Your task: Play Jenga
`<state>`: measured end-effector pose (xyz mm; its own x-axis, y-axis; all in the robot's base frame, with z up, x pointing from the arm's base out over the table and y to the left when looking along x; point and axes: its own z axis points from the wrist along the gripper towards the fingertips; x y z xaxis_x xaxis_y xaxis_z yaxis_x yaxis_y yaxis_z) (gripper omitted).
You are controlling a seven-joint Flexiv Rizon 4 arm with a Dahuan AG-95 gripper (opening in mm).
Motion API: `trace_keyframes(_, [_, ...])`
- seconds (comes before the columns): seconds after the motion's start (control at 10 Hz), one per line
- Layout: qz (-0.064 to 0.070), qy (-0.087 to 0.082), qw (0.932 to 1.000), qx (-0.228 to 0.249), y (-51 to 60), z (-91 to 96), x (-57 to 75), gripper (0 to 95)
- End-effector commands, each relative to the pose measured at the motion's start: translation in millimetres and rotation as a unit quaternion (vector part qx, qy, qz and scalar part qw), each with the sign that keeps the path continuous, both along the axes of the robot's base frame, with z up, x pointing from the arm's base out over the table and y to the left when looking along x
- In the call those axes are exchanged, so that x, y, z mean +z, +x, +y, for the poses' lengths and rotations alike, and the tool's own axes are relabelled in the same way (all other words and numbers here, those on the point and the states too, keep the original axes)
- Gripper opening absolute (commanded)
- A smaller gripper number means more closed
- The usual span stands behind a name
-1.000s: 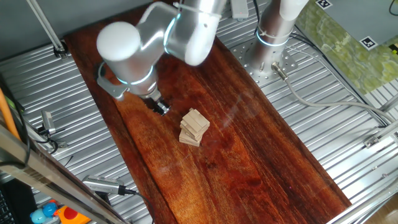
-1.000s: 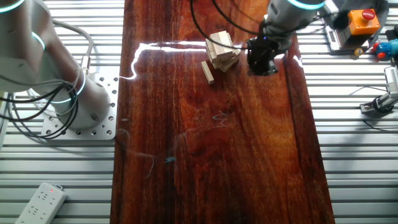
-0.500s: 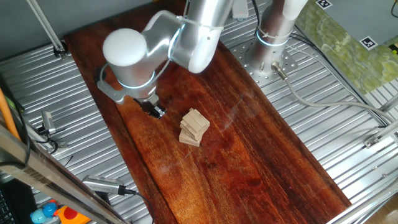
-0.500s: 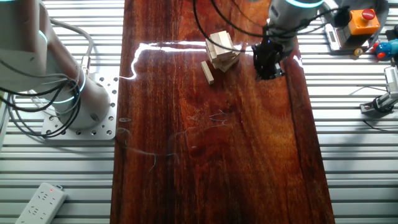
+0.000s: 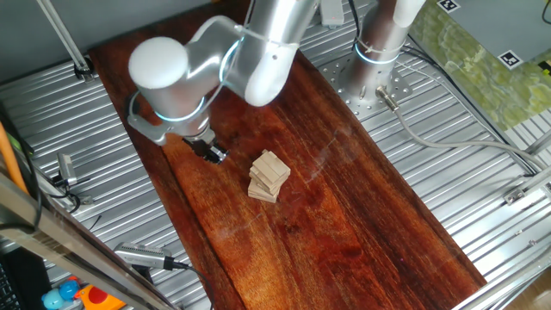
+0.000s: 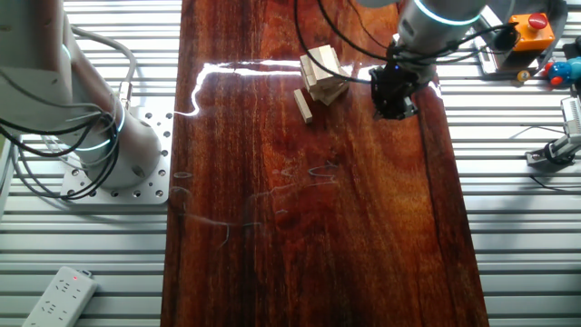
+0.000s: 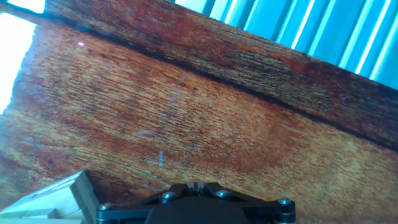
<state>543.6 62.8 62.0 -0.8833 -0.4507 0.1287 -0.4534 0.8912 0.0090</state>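
Wooden Jenga (image 5: 269, 176) stands mid-board (image 5: 344, 215) just beside my gripper (image 5: 214, 153), whose fingers are closed together; if I swing in carelessly, I may topple the crooked stack.

The gripper (image 5: 215, 153) is mostly tucked under the arm's big wrist joint in one fixed view, and in the other fixed view it is only a dark lump (image 6: 396, 91), so whether the jaws stand apart cannot be told from those two. The hand view shows the gripper's black fingers closed together, cut off by the bottom edge. There, just one pale corner of the Jenga (image 7: 53, 198) shows, cropped at the lower left.
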Motion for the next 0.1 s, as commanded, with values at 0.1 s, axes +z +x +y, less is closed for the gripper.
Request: trace_keyframes(0.1, [-0.005,-0.001,1.0000,-0.002,-2.2,-0.4,1.4,0.0])
